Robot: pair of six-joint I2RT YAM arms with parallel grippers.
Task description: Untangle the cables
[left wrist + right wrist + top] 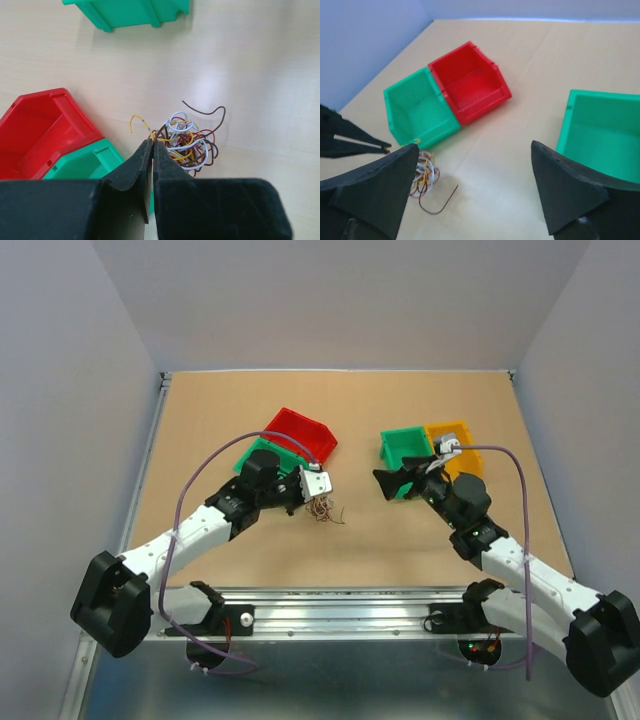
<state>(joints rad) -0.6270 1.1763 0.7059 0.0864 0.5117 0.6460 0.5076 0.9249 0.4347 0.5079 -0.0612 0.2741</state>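
My left pincer [151, 145] is clenched on a strand at the edge of the cables [189, 142], held up above the bench [260, 75] near a green bin [82, 162]. My right pincer [474, 146] gapes wide, well apart. If I pull now, the whole clump probably drags along since nothing pins it. Can't tell which strand I've got, the tips hide it.

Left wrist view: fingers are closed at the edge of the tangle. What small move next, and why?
Probably bring the right gripper across to the loose dark wire. The left gripper looks shut on a strand of the cables, while the right one is open and apart from them.
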